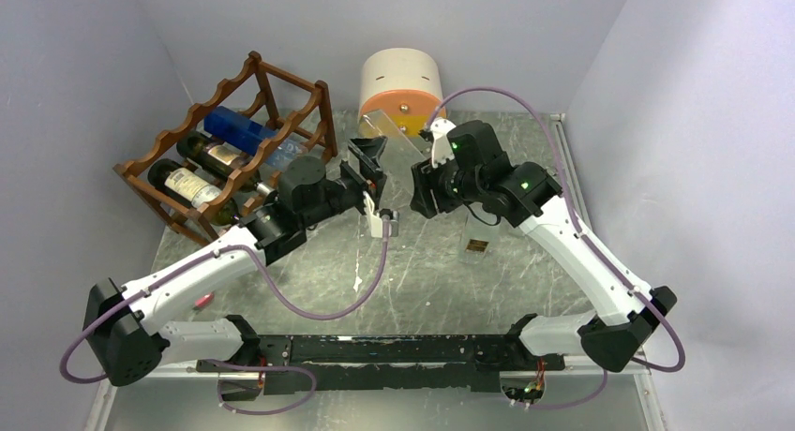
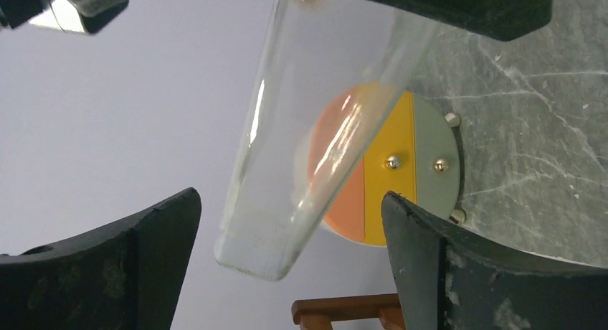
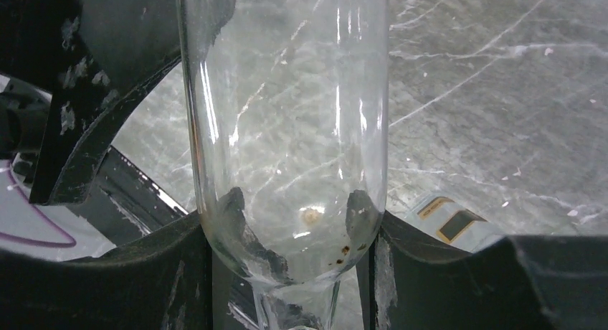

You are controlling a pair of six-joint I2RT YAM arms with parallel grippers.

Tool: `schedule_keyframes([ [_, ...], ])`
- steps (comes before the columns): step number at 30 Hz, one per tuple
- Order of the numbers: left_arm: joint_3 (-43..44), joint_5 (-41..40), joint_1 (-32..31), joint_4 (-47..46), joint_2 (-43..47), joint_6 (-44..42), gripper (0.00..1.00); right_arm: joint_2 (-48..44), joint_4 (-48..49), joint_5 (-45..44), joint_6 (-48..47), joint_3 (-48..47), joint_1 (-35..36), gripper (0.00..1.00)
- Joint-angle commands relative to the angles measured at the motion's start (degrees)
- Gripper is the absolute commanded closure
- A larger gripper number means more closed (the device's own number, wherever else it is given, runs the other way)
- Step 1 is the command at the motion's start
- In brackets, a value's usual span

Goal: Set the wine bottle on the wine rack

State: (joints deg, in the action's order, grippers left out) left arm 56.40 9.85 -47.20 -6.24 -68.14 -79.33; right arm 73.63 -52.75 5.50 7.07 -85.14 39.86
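The right gripper [image 3: 287, 252] is clamped on the shoulder of the clear bottle [image 3: 287, 122], just above its neck, holding it up off the table [image 1: 422, 262] at mid-scene. The left gripper [image 2: 287, 233] is spread wide, its fingers [image 2: 136, 262] on either side of the bottle's body and apart from the glass. The rack [image 1: 281, 73] stands far left, three bottles already lying in it. This looks like a hand-over. The left jaws must next close squarely on the slick glass before the right lets go, and then carry the bottle left to a free cradle.
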Motion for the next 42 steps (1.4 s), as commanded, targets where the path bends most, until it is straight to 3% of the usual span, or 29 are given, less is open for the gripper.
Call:
schedule_keyframes([
  [1,1.10,-0.71,-0.13,-0.67,1.70,2.99,0.01,-3.22,6.20,-4.01,1.33,-0.18,0.01,1.00],
  [9,2.35,0.65,-0.11,1.76,8.55,15.20,0.01,-2.22,10.86,-8.23,1.48,-0.51,-0.02,1.00],
  [12,4.97,-3.37,-0.09,0.09,10.10,29.48,0.01,-1.04,14.19,-8.46,1.29,-0.93,-0.01,1.00],
  [15,10.69,-13.19,-0.11,0.76,8.41,45.41,0.01,-0.15,18.46,-7.72,0.95,-1.11,-0.04,1.00],
  [18,13.59,-20.04,0.04,1.24,7.02,54.01,0.01,0.63,22.81,-6.80,0.63,-0.42,0.03,1.00],
  [21,14.19,-19.30,1.74,2.98,6.53,61.02,0.01,1.53,27.26,-4.76,0.03,0.17,0.01,1.00],
  [27,20.74,-9.69,13.35,9.18,6.18,79.07,0.01,7.01,32.29,0.18,0.69,-2.82,0.33,1.00],
  [35,23.33,-17.27,24.37,12.28,10.28,87.61,0.01,17.76,36.08,0.87,0.76,-11.63,4.99,1.00],
  [42,25.23,-6.19,40.20,19.21,6.97,99.10,0.01,27.39,37.76,-0.49,0.15,-20.33,8.81,1.00],
])
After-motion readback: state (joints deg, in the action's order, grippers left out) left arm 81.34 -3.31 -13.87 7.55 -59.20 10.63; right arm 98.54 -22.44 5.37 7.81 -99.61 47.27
